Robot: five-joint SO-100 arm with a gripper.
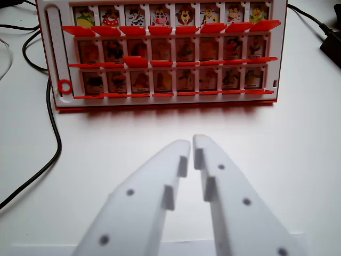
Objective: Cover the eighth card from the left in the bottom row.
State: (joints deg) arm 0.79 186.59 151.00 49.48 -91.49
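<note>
White plastic gripper (192,143) nearly closed, red-framed card board (165,53) beyond

Hobby or lab workbench, plain white tabletop (298,160), loose black cables (50,128), game board (165,53) set up

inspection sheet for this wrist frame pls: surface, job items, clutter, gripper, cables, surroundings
Surface: white tabletop, bare between gripper and board.
Job's things: red-and-white card board, three rows of eight picture cards with red flaps. Eighth card in the bottom row is at the wrist view's right end; card face shows, flap low at its base. One middle-row flap sits higher than its neighbours.
Clutter: nothing seen.
Gripper: white gripper below the board, clear of it, tips nearly together, holding nothing.
Cables: black cable curving along the wrist view's left; another cable at top right.
Surroundings: dark object at the right edge, cut off.
</note>
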